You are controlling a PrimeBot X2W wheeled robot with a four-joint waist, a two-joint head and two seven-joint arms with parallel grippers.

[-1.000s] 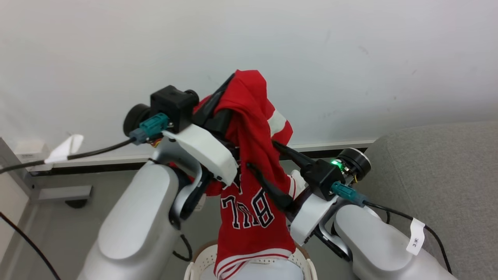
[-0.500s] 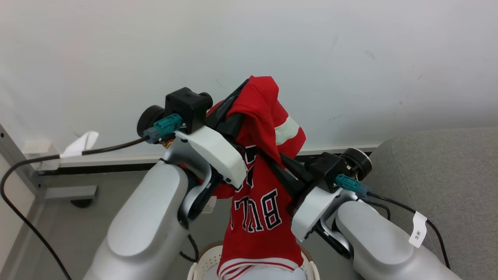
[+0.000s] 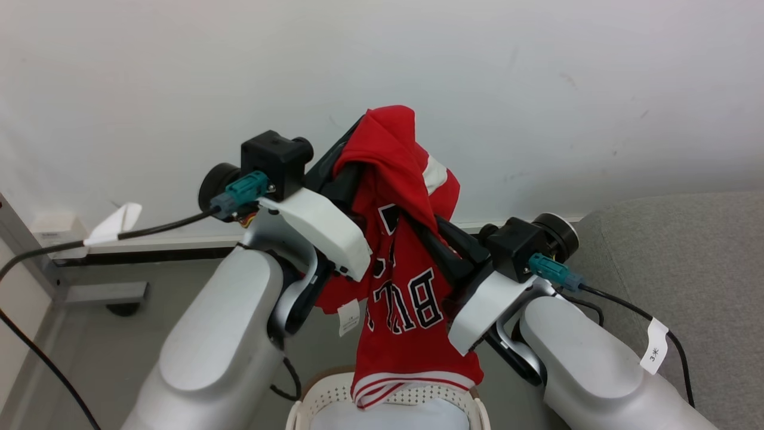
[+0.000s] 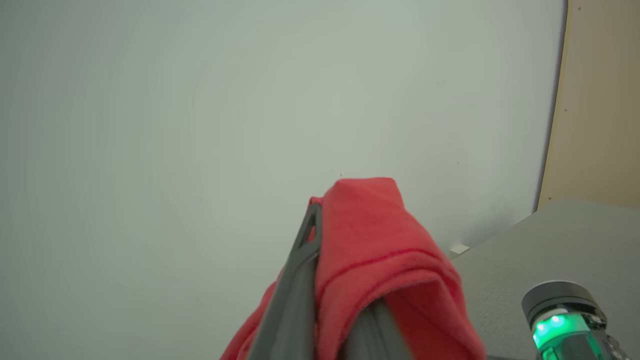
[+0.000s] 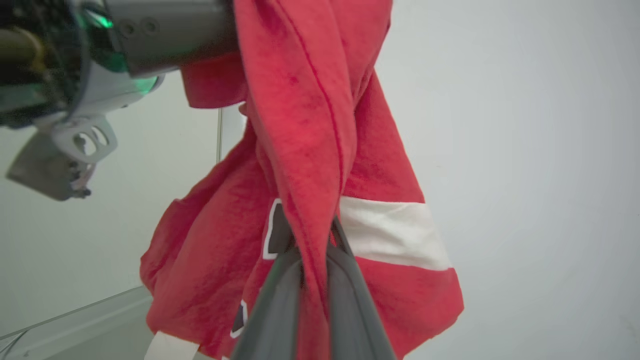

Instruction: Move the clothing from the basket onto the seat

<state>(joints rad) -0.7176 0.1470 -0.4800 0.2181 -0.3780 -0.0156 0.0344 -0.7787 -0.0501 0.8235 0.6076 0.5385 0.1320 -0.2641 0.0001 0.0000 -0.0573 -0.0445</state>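
Left claw point(image 4: 320, 220) clenched on jersey point(image 3: 406, 310) top fold, high above basket point(image 3: 310, 395); right claw point(image 5: 312, 242) pinched bunched fold lower, nearer basket. Jersey hung long axis vertical, hem just over basket. Seat point(image 3: 686, 251) lay right of basket: right arm nearer.

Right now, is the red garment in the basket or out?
Out: garment hangs from left gripper and right gripper over basket; hem clearance cannot tell.
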